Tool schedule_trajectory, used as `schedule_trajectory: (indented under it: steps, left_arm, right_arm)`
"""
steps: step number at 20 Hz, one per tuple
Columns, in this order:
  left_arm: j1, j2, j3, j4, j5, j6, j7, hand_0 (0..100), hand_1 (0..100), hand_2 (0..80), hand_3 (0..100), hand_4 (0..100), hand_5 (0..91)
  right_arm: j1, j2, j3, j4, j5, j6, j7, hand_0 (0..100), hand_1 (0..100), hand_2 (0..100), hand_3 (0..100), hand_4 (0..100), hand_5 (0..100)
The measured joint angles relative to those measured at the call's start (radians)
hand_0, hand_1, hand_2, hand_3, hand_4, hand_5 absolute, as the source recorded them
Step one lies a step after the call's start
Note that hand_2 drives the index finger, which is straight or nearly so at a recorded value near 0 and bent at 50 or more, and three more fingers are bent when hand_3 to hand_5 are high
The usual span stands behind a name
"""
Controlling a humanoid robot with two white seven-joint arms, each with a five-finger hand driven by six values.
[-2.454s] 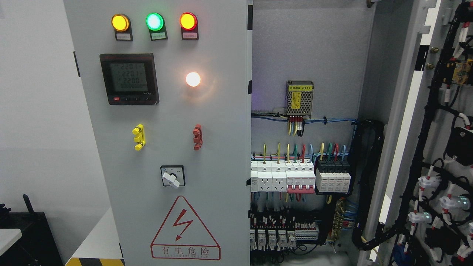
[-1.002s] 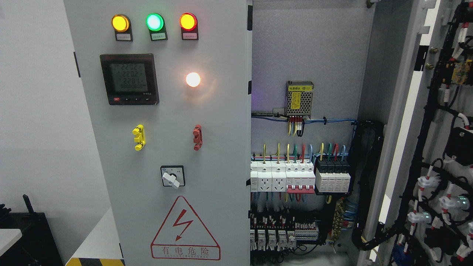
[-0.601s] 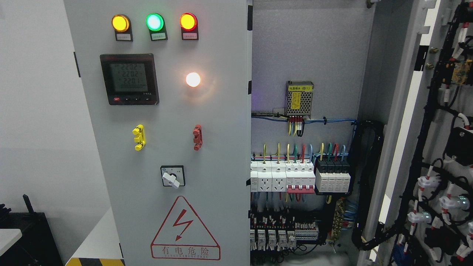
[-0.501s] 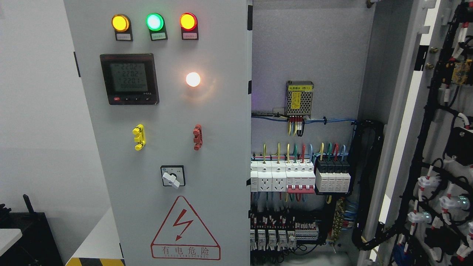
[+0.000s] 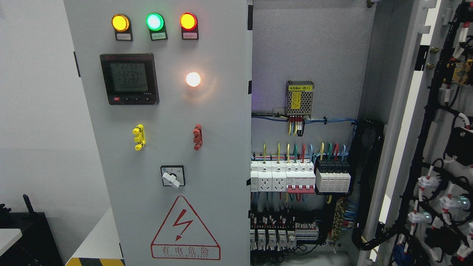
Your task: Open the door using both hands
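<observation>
A grey electrical cabinet fills the head view. Its left door [image 5: 218, 155] stands shut and carries three lit lamps [image 5: 154, 21], a digital meter [image 5: 129, 78], a white lamp [image 5: 193, 79], a yellow handle [image 5: 139, 137], a red handle [image 5: 197, 137] and a rotary switch [image 5: 172, 176]. The right door [image 5: 436, 140] is swung wide open at the right edge, its wired inner face showing. Between them the cabinet interior [image 5: 306, 66] is exposed. Neither of my hands appears anywhere in the picture.
Inside are a small power supply [image 5: 299, 98], rows of breakers [image 5: 299, 177] and black cable bundles [image 5: 366, 184]. A red hazard triangle [image 5: 184, 229] marks the left door's lower part. A dark box [image 5: 26, 236] sits low at the left by the white wall.
Only the digits on the meter have changed. Both doors stay as they were and no hand has come into view.
</observation>
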Motion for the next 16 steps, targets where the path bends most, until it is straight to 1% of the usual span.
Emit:
schedule_trajectory:
  steps: [5, 9, 11, 16]
  left_arm:
    - [0.0, 0.0, 0.001, 0.003, 0.0, 0.0, 0.0, 0, 0, 0.0, 0, 3, 0.0]
    - [0.0, 0.0, 0.001, 0.005, 0.0, 0.0, 0.0, 0, 0, 0.0, 0, 3, 0.0]
    - [0.0, 0.0, 0.001, 0.005, 0.0, 0.001, 0.0, 0, 0, 0.0, 0, 3, 0.0]
    - [0.0, 0.0, 0.001, 0.006, 0.0, 0.001, 0.0, 0, 0, 0.0, 0, 3, 0.0]
  right_arm:
    - [-0.125, -0.004, 0.036, -0.037, 0.0, -0.02, 0.001, 0, 0, 0, 0, 0, 0]
    - [-0.212, 0.004, 0.04, -0.054, -0.011, -0.02, 0.002, 0, 0, 0, 0, 0, 0]
    - [-0.257, 0.012, 0.033, -0.059, -0.024, -0.002, 0.002, 0, 0, 0, 0, 0, 0]
    - [-0.363, 0.033, 0.011, -0.063, -0.061, 0.07, 0.005, 0, 0, 0, 0, 0, 0]
